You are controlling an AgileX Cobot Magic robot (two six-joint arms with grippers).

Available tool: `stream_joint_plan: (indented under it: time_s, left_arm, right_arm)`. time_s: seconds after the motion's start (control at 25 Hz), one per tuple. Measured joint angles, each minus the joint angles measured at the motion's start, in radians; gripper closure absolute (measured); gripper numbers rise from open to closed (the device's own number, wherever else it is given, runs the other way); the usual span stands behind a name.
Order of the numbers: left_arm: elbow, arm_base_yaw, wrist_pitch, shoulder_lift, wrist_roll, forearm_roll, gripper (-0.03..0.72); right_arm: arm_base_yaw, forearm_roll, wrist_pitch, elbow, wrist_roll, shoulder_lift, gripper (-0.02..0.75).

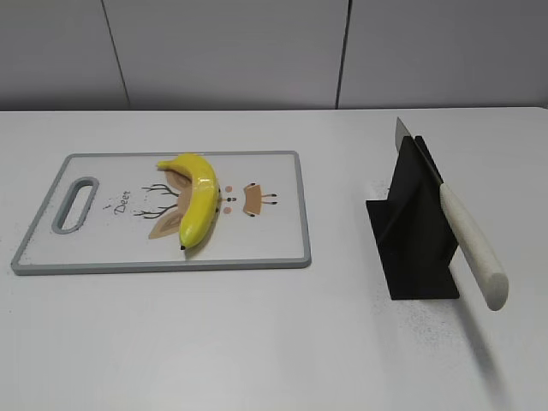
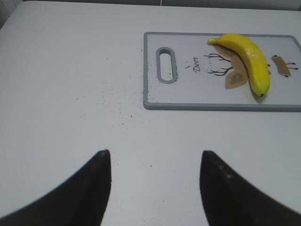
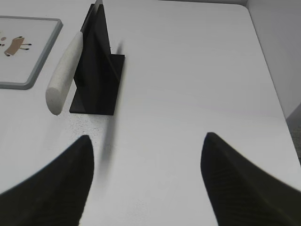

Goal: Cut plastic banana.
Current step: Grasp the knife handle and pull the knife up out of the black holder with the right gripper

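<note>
We are at the very start: nothing is gripped and the knife [image 1: 467, 240] sits in its black stand [image 1: 413, 231], blade up and back, pale handle slanting down toward us. The banana [image 1: 199, 199] lies on the cutting board [image 1: 274, 248], curved across the deer print, whole and uncut, well apart from the stand.

Our left gripper [image 2: 155, 162] hangs over bare table near the board's handle end, jaws wide apart and holding nothing. Our right gripper [image 3: 148, 146] hovers in front of the stand, also spread open and empty, with the knife handle up and to its left in the wrist view.

The step in hand, as we judge it, is fetching the knife. That calls for the right gripper to move toward the handle, close around it and draw the blade out of the slot along its slant, without tipping the stand. The left may need to steady the banana.

The table [image 1: 257, 342] is white and matte, lightly speckled with dark specks near both grippers. Behind it runs a grey panelled wall [image 1: 231, 51].
</note>
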Motion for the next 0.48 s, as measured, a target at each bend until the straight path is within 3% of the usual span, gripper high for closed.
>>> stream_joint_plan:
  time_s: [0.48]
  left_arm:
    - [0.000, 0.000, 0.000, 0.000, 0.000, 0.000, 0.099]
  right_arm:
    - [0.000, 0.000, 0.000, 0.000, 0.000, 0.000, 0.202]
